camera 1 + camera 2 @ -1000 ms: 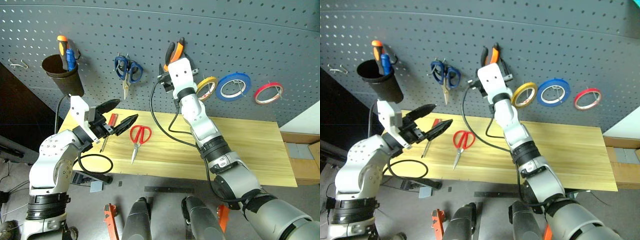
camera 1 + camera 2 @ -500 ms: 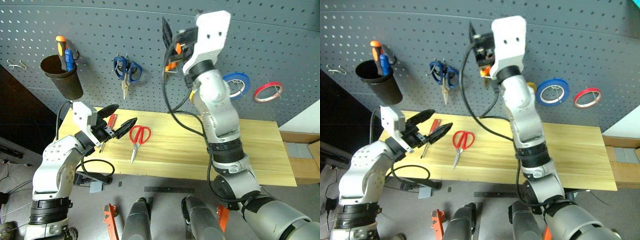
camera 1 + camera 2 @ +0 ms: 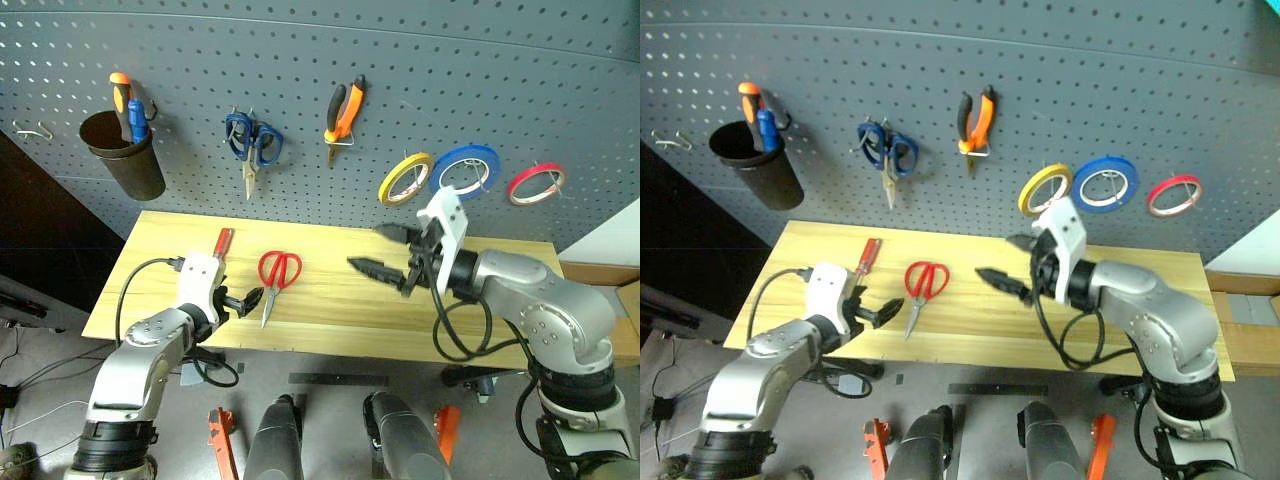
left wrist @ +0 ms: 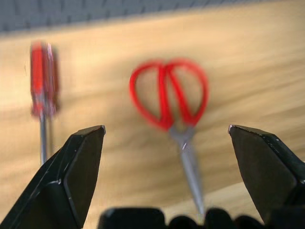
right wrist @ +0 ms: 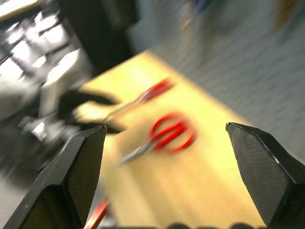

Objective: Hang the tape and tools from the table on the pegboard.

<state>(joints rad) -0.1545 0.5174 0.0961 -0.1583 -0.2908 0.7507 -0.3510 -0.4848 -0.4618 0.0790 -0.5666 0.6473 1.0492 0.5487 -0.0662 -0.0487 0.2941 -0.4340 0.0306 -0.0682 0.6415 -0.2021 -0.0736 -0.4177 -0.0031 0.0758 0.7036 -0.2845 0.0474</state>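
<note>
The dark grey pegboard (image 3: 560,90) carries the yellow tape (image 3: 404,178) and orange-handled pliers (image 3: 343,108); no writing is legible. On the counter (image 3: 330,315) lie red scissors (image 3: 276,277) and a partly hidden screwdriver (image 3: 222,243). Left pincer (image 3: 240,300) and right pincer (image 3: 383,251) both gape empty.

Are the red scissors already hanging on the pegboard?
No, the red scissors lie flat on the table, beside the screwdriver, below the pegboard.
</note>
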